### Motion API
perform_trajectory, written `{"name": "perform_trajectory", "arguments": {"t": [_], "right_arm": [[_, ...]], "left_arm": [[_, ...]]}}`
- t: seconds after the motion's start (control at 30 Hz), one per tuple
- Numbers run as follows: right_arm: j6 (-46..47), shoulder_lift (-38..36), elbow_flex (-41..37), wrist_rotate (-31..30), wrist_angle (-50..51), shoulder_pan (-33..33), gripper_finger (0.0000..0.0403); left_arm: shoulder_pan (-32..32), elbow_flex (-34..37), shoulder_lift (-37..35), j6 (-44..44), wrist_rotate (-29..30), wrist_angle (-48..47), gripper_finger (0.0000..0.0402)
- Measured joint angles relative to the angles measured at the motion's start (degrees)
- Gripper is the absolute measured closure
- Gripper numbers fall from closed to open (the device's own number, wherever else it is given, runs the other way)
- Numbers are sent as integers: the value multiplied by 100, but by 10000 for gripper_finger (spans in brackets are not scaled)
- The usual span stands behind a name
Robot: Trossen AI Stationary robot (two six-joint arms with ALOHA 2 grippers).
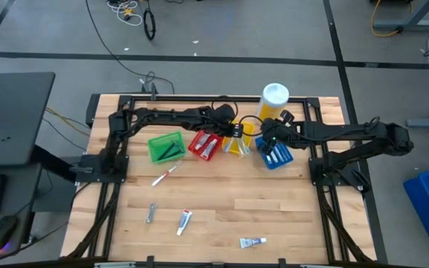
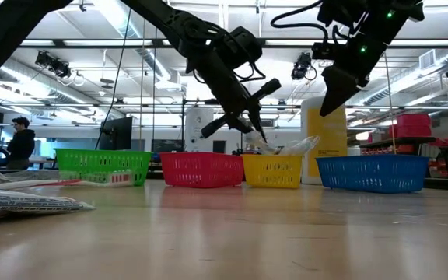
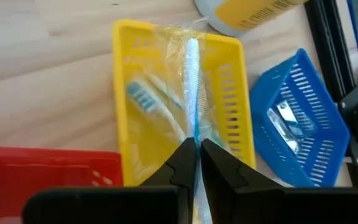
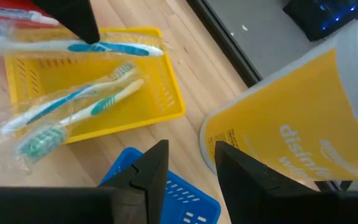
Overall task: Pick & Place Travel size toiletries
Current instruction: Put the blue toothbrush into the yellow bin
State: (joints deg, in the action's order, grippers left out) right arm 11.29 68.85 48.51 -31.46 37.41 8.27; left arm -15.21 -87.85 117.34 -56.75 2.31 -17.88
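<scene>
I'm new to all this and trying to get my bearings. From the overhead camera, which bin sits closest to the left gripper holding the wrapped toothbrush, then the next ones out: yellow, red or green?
1. Yellow bin: right under the left gripper, which holds the toothbrush.
2. Red bin: next along, toward the left arm's base.
3. Green bin: farthest, at the row's left end.

A wrapped blue-white toothbrush [image 3: 192, 81] hangs pinched over the yellow bin [image 3: 124, 93] holding more toothbrushes [image 4: 73, 102]. Three loose items [image 1: 184, 221], probably small tubes, lie apart on the table's front.
</scene>
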Motion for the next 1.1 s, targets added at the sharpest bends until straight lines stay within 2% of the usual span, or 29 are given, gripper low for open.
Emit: {"name": "perform_trajectory", "arguments": {"t": [0.33, 0.53, 0.67, 0.73, 0.83, 0.93, 1.0, 1.1], "right_arm": [[0, 1, 0, 5, -38, 0, 255], [0, 1, 0, 9, -41, 0, 253], [0, 1, 0, 9, -41, 0, 260], [-3, 1, 0, 9, -44, 0, 263], [-22, 1, 0, 9, -64, 0, 265], [-18, 1, 0, 9, -85, 0, 261], [-17, 1, 0, 9, -114, 0, 258], [-22, 1, 0, 9, -244, 0, 254]], "left_arm": [[-28, 2, 0, 224, -44, 125, 313], [-21, 2, 0, 400, -144, 154, 294], [-21, 4, 0, 1211, -626, 433, 292], [-21, 4, -13, 1537, -642, 519, 295], [19, -34, -24, 2430, -137, 552, 305], [72, -145, -24, 3705, 798, 558, 322], [90, -175, -26, 4212, 1377, 591, 336], [41, -177, -11, 4464, 1520, 606, 359]]}}
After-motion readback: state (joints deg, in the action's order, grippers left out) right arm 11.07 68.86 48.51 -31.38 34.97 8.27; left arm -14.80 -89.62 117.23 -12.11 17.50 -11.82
